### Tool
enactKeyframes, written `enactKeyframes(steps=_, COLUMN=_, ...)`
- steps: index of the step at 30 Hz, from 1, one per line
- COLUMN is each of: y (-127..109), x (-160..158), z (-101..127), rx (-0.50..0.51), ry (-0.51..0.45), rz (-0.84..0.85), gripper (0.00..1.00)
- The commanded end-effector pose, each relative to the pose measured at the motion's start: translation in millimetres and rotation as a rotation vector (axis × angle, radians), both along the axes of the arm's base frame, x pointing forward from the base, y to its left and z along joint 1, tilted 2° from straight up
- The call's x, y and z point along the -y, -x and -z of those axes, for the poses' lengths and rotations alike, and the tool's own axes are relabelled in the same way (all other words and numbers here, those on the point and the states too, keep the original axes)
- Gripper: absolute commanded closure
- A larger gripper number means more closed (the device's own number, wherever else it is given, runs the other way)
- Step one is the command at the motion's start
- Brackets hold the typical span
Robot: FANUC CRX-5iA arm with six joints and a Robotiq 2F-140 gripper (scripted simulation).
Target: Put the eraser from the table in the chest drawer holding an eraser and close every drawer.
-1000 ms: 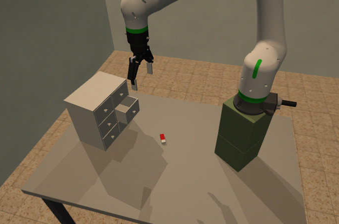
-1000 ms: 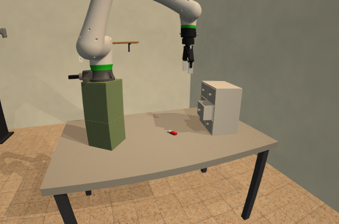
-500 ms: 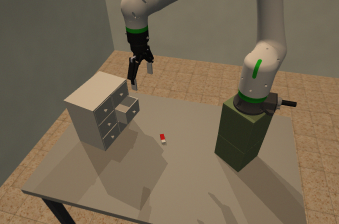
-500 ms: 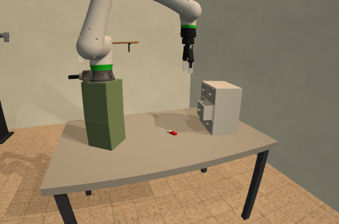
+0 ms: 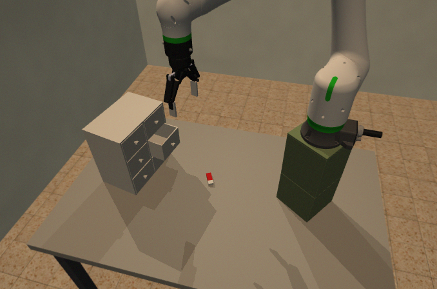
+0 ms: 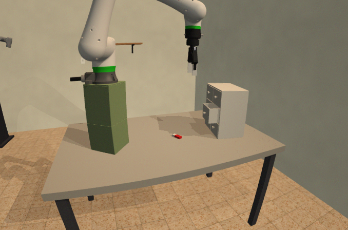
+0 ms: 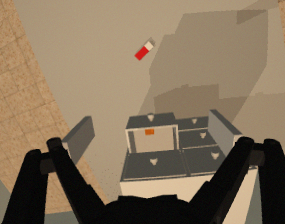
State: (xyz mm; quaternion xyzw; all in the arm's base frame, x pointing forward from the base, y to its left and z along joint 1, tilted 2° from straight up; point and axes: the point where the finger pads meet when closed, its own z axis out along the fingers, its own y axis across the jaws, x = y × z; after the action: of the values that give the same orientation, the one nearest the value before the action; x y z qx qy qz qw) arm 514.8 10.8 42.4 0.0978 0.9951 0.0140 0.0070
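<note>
The eraser (image 5: 209, 178) (image 6: 177, 136) (image 7: 143, 50), red with a white end, lies flat on the table in front of the chest (image 5: 106, 149) (image 6: 232, 116) (image 7: 138, 188). The chest stands upright with two columns of three drawers. One middle-row drawer (image 5: 156, 148) (image 6: 214, 116) (image 7: 138, 121) stands part way out and looks level. A small orange thing (image 7: 149, 132) shows inside it; its kind cannot be told, and the drawer's rear is hidden. The other drawers in view look pushed in. My gripper (image 5: 183, 99) (image 6: 192, 69) (image 7: 149, 123) is open and empty, pointing down, above the level of the chest's top.
The green pedestal (image 5: 297, 173) (image 6: 99, 116) under the arm stands on the table (image 5: 246, 238) (image 6: 152, 159), across from the chest's drawer fronts. The eraser lies between the two. The open drawer juts out toward the pedestal side. A wall rises behind the chest.
</note>
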Motion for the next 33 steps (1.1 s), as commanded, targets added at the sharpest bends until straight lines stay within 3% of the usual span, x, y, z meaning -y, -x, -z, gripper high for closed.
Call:
enactKeyframes(steps=1, y=0.6, x=-0.1, z=0.2, rx=0.000, ry=0.000, rz=0.015, gripper=0.00)
enactKeyframes(steps=21, y=9.3, x=-1.0, z=3.6, rx=-0.005, ry=-0.003, rz=0.188, gripper=0.00)
enactKeyframes(steps=33, y=20.1, x=-2.1, z=7.8, rx=-0.010, ry=-0.007, rz=0.401, gripper=0.00)
